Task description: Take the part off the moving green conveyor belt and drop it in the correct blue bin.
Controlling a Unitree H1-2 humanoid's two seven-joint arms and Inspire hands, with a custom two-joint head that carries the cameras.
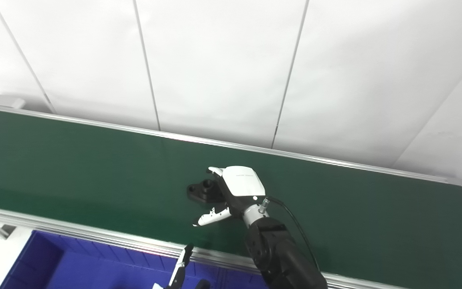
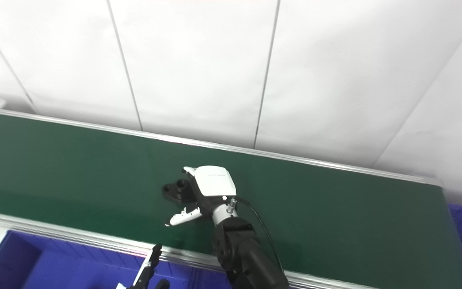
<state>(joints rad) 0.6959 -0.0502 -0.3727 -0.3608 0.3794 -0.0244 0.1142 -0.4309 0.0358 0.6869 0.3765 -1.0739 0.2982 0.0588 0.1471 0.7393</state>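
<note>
Your left hand [image 1: 181,271] showed only fingertips above the blue bin [image 1: 94,269]; its state couldn't be told. Your right hand [image 2: 205,192] lay on the green conveyor belt [image 2: 335,208], fingers spread around the black part [image 2: 175,190], not clamped.

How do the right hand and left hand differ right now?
The right hand reaches out over the green conveyor belt, fingers spread around the black part; the left hand sits low over the blue bin. The right hand shows fully; the left hand is mostly cropped, so its state is unclear.
</note>
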